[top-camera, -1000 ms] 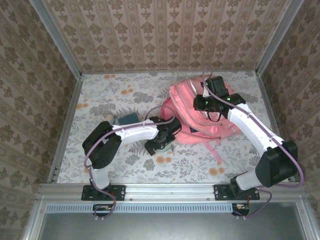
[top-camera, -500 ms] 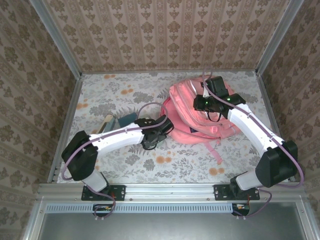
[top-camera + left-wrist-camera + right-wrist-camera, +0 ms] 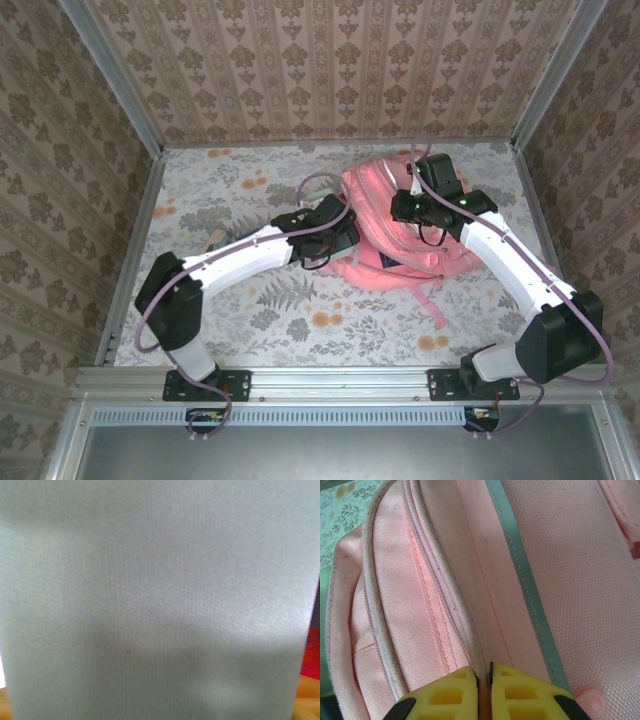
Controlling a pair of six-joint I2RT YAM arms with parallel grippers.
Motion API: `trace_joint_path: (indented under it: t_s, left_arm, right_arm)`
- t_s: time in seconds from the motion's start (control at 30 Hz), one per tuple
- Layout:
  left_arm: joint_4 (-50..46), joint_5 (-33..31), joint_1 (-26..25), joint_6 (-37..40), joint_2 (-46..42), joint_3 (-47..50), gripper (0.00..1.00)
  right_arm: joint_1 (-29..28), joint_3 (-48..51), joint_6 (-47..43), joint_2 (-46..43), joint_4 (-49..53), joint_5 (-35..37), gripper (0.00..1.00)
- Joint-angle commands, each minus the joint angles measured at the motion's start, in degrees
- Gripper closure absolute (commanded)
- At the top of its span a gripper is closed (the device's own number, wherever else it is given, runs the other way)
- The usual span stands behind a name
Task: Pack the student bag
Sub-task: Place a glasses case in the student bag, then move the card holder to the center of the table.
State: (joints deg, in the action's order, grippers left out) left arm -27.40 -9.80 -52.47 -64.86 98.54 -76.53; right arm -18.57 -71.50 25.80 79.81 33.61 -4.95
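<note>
The student bag point(image 3: 400, 235) lies toward the far right of the tabletop point(image 3: 250, 320). A book point(image 3: 160, 600) is at its left edge, and the right gripper point(image 3: 483, 672) is on top of the bag.

Table point(image 3: 250, 330): covered by a pale cloth printed with grey leaves and orange blooms.
Walls point(image 3: 320, 70): brown patterned wallpaper on three sides.
Corner posts point(image 3: 110, 75): silvery metal.
Front rail point(image 3: 340, 380): metal, along the table's near edge.

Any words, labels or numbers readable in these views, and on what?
None can be read.
On the bag, a small dark patch near its front edge: too small to read.
The pale cover in the left wrist view: blank.
</note>
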Motion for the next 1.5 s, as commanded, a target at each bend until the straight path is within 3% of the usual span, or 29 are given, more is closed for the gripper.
trace_joint_path:
  t_s: [0.0,0.1,0.33,0.67,0.93,1.17,1.3,1.47]
  left_arm:
    - [3.72,4.57,0.33,3.95,5.10,-4.23,0.24]
    - [4.78,7.37,0.60,3.69,9.42,-6.83,0.24]
    - [6.37,10.33,1.35,4.03,12.51,-7.58,0.03]
    - [2.87,8.81,3.20,5.44,5.31,-4.73,0.00]
    - [1.36,8.38,7.94,9.23,-4.34,2.62,0.04]
    - [1.48,9.76,12.46,13.16,-6.87,7.68,0.20]
    - [-4.63,6.51,16.54,17.61,-7.51,8.58,0.30]
    - [-11.18,0.63,21.85,26.87,-7.58,8.66,0.31]
  right_arm:
    - [0.30,-1.18,2.32,-2.21,0.96,-0.13,0.88]
    - [0.31,-1.20,2.43,-1.87,0.86,-0.33,0.88]
    - [0.33,-1.35,2.08,-0.99,0.68,-0.76,0.88]
    - [0.33,-2.28,1.12,1.47,0.48,-1.36,0.88]
    - [0.31,-2.50,0.40,2.45,-0.35,-3.30,0.88]
    - [0.15,-2.39,0.84,2.54,-0.92,-4.78,0.88]
    - [-0.49,-2.73,0.72,2.42,-0.64,-5.33,0.88]
    - [-2.49,-3.02,0.24,3.18,-0.65,-6.12,0.88]
